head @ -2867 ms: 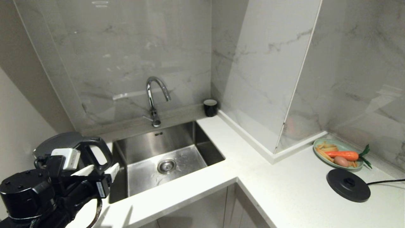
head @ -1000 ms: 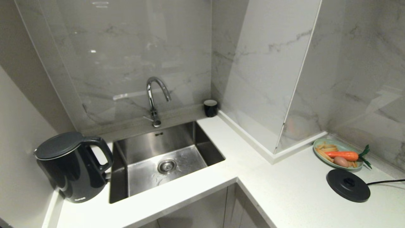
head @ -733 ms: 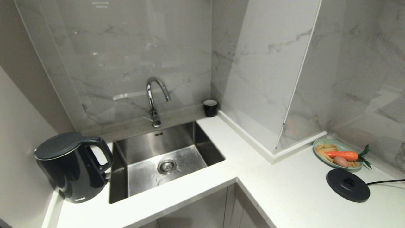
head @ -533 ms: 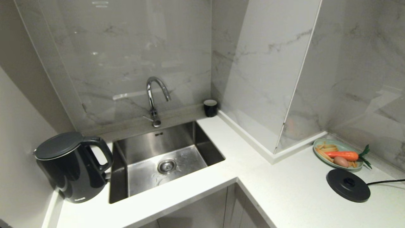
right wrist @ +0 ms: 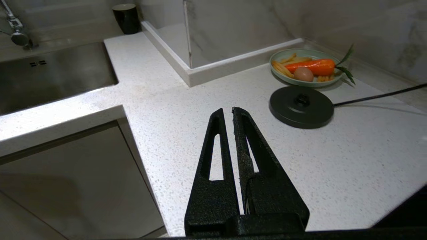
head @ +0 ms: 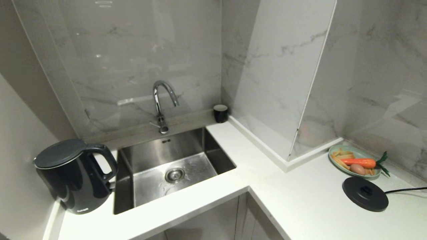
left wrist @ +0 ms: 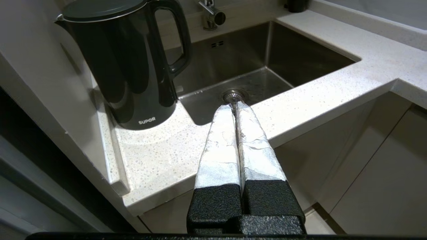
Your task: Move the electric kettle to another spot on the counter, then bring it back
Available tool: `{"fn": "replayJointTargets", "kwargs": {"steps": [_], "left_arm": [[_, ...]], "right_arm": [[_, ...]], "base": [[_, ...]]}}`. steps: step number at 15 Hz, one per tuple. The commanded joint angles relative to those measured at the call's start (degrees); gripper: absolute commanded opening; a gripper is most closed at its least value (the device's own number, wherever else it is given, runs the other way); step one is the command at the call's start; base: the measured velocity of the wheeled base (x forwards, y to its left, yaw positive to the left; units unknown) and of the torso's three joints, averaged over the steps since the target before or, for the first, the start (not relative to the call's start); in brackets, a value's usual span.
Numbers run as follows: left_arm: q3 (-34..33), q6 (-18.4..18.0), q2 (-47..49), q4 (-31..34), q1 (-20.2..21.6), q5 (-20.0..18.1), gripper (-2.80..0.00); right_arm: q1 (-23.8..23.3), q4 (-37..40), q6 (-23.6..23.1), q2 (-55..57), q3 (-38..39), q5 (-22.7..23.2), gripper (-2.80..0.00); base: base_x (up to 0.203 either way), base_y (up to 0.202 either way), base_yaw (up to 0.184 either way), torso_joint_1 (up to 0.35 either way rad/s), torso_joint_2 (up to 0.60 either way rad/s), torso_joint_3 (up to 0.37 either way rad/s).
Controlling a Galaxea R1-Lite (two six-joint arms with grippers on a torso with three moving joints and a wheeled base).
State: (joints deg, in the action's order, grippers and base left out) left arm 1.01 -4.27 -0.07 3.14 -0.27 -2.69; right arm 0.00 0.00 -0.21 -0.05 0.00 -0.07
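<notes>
The electric kettle (head: pixel 73 180) is tall, glossy black and grey-lidded. It stands upright on the white speckled counter (head: pixel 300 200) in the far left corner, its loop handle toward the sink. Neither arm shows in the head view. In the left wrist view the kettle (left wrist: pixel 130 66) stands free, and my left gripper (left wrist: pixel 234 106) hangs shut and empty before the counter's (left wrist: pixel 150 150) front edge, well short of the kettle. My right gripper (right wrist: pixel 226 110) is shut on nothing above the counter (right wrist: pixel 186 110), a little short of the round black base disc (right wrist: pixel 301 106).
A steel sink (head: pixel 213 146) with a curved faucet (head: pixel 160 100) lies beside the kettle. A small black cup (head: pixel 220 113) stands at the back corner. At the right are the corded base disc (head: pixel 365 194) and a green plate (head: pixel 350 147) of carrot and other food.
My left arm, which was at the kettle's handle in the earliest frame, has drawn back out of the head view. The kettle stays put. The whole picture shifted slightly just now.
</notes>
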Motion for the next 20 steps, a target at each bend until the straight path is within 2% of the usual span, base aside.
{"fn": "replayJointTargets", "kwargs": {"steps": [1,3,15,20], "left_arm": [[0.04,-0.04,0.16,0.11,0.0,-0.03,-2.8],[0.0,-0.04,0.16,0.11,0.0,-0.03,-2.8],[0.04,-0.13,0.16,0.02,0.0,-0.03,-2.8],[0.04,-0.13,0.16,0.02,0.0,-0.03,-2.8]], "right_arm": [[0.0,0.09,-0.06,0.05,0.0,-0.02,-2.8],[0.0,0.0,-0.06,0.05,0.0,-0.02,-2.8],[0.0,0.0,-0.06,0.05,0.0,-0.01,-2.8],[0.0,0.0,-0.06,0.05,0.0,-0.02,-2.8]], "base": [[0.0,0.0,0.0,0.0,0.0,0.0],[0.001,-0.003,0.047,0.001,0.0,0.001],[-0.001,-0.007,0.169,0.004,0.0,0.003],[0.0,-0.001,0.016,0.0,0.0,0.001]]}}
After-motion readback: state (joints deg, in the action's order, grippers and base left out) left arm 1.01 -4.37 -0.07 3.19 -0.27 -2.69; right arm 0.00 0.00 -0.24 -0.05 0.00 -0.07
